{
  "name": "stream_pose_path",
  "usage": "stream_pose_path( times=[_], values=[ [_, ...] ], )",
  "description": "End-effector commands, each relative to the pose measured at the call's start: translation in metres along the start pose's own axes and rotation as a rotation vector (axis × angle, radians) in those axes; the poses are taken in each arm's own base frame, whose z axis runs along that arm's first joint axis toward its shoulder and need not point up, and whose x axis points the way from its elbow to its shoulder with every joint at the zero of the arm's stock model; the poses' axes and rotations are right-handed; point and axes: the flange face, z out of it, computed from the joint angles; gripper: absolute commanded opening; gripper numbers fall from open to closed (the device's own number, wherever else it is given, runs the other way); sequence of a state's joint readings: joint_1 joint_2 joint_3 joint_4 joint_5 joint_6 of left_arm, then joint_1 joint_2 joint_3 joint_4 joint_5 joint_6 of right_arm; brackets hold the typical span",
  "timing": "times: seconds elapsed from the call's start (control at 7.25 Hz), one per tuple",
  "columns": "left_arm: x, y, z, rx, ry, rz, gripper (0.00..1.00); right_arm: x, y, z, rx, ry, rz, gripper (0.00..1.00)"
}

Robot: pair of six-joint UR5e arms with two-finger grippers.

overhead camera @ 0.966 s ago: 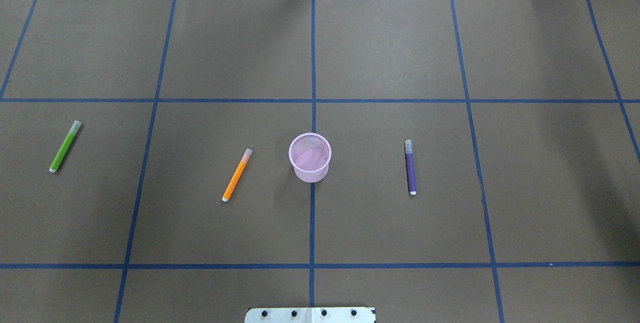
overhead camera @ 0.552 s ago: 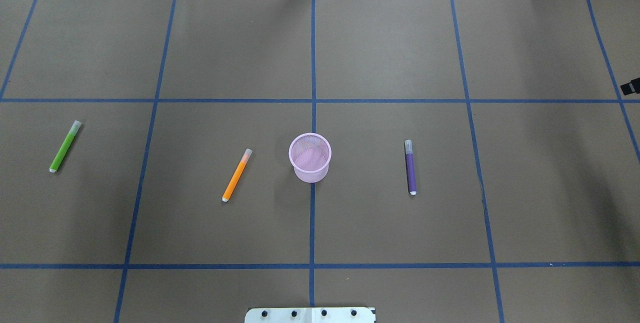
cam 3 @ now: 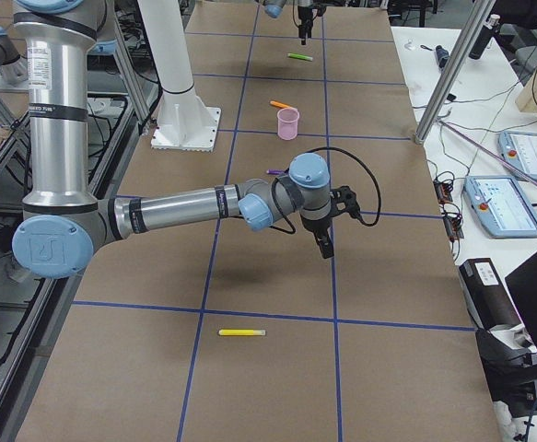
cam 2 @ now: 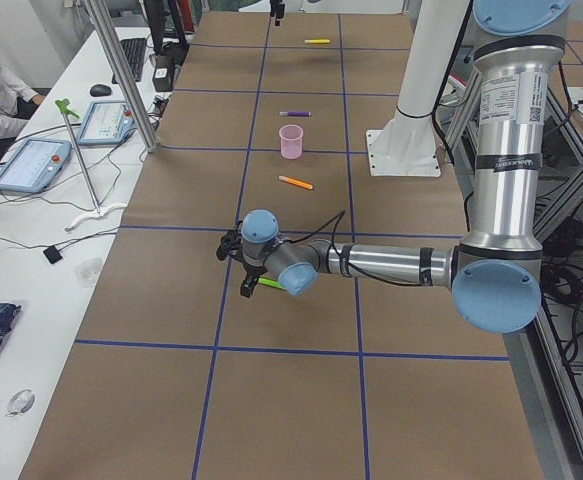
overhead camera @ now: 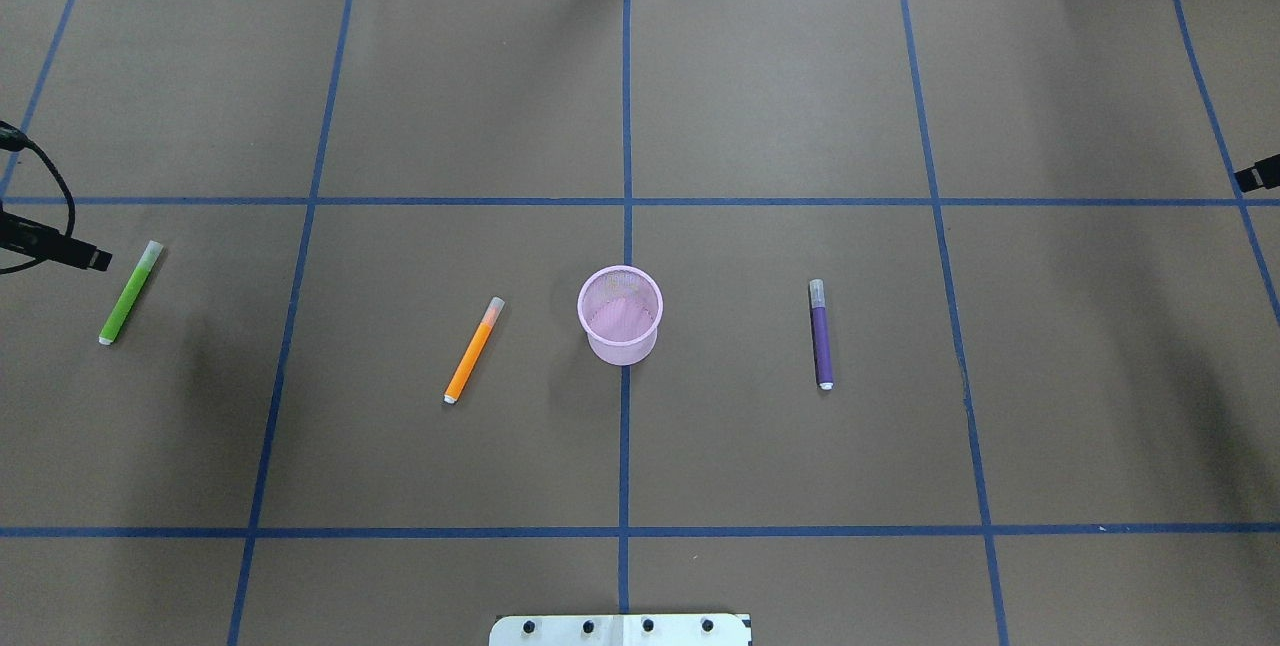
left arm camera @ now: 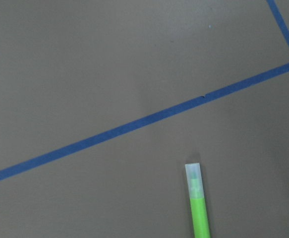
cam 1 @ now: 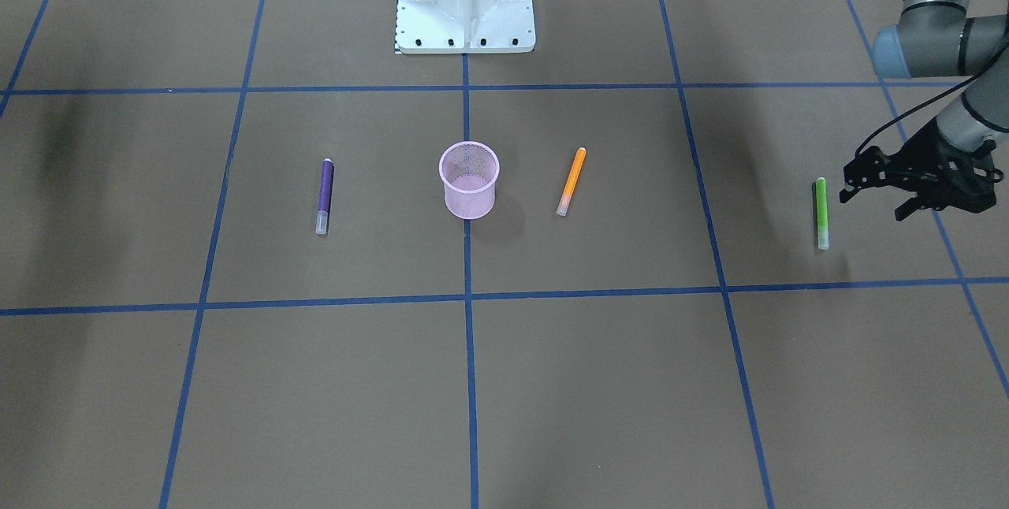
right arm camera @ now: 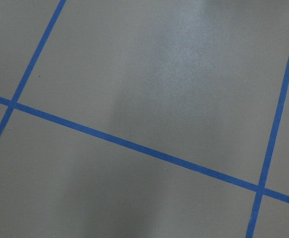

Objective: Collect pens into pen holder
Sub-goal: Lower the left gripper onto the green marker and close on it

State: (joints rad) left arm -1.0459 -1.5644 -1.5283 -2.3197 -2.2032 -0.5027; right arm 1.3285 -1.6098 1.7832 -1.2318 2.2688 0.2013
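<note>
Open left gripper beside the green pen, no pen in the holder yet.

My left gripper (cam 1: pixel 873 200) hangs empty, jaws spread wide, just beside the green pen (cam 1: pixel 820 209) near the table's (cam 1: pixel 599 383) left edge; I judge it is set to straddle the barrel. Beyond lie the orange pen (cam 1: pixel 571 180), the upright pink mesh pen holder (cam 1: pixel 469 198) at mid-table where either arm should reach it, then the purple pen (cam 1: pixel 324 194). My right gripper (overhead camera: pixel 1258 171) barely shows at the right edge from above, but it is open too.
</note>
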Motion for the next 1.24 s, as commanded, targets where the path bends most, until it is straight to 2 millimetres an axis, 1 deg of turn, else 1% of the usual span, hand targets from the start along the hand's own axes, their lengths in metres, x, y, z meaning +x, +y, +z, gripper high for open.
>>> stream_pose_path(
  times=[0.0,0.14,0.28,0.41,0.55,0.83,1.1],
  values=[
    [0.019,0.004,0.030,-0.013,-0.033,-0.010,0.95,0.000,0.001,0.000,-0.001,0.000,0.001,1.00],
    [0.022,0.005,0.033,-0.018,-0.031,-0.005,0.86,0.000,0.001,0.000,-0.001,0.000,0.001,1.00],
    [0.025,0.001,0.033,-0.013,-0.027,0.002,0.69,0.000,0.001,0.000,-0.001,0.000,0.001,1.00],
    [0.026,-0.001,0.033,-0.012,-0.026,0.004,0.55,0.000,0.001,0.000,-0.001,0.000,0.001,1.00],
    [0.025,0.000,0.034,-0.015,-0.029,0.002,0.49,0.000,0.001,0.000,-0.001,0.000,0.001,1.00],
    [0.022,0.001,0.037,-0.020,-0.031,0.000,0.49,0.002,0.002,0.002,-0.005,0.001,0.004,1.00],
    [0.023,-0.005,0.042,-0.022,-0.031,0.000,0.49,0.002,0.001,0.002,-0.003,0.002,0.003,1.00]
  ],
)
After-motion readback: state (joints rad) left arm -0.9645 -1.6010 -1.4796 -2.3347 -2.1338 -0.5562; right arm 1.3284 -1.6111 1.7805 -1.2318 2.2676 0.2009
